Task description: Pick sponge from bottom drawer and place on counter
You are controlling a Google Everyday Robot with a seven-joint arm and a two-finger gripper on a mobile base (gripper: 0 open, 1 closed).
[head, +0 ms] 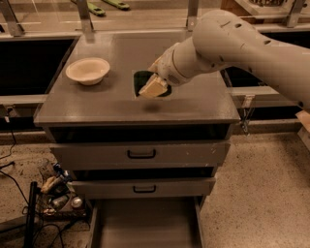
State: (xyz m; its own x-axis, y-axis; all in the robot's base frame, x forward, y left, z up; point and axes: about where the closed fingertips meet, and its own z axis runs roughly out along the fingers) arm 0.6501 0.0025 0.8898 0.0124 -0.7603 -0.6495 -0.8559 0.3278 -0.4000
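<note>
Robot's gripper claw (pixel 156 83) sits at the centre of the frame, low over the counter (pixel 193 102), at the end of the pale arm (pixel 242 43) that enters from the upper right. It is clamped on the sponge. The sponge (pixel 142 78) lies directly at its tip as a dark green patch with a pale yellow wedge beside it. It is over the middle of the counter and out of the bottom drawer (pixel 145 225), carried above the surface. Judged as a handling object, the sponge should be light, soft and compressible. It is not fragile, and its rough green face is unlikely to slip, so a pinch across the two long sides would suit it. The counter offers bare room right of and in front of the claw. The cream bowl (pixel 88 70) stands well apart at the left. The front edge is near, so a release is safer made toward the middle. Posts (pixel 86 14) bound the rear edge. Below, two handled drawers (pixel 140 154) are shut, and the bottom drawer stands pulled out at the lower centre.
</note>
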